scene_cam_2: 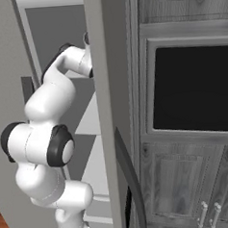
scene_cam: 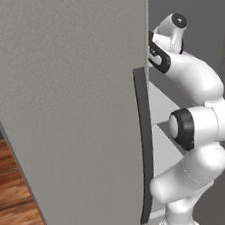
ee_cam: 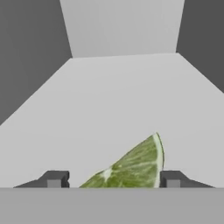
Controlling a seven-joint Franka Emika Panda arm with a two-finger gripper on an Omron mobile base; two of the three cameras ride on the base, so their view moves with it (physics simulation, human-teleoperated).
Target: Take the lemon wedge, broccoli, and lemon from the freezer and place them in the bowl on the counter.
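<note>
A pale freezer shelf spreads bare to its walls. One green lemon wedge lies low centre, between the gripper tips, parted wide; contact unclear.

Lemon wedge lower part cut off below.

One lemon wedge on a shelf; two freezer doors.
</note>
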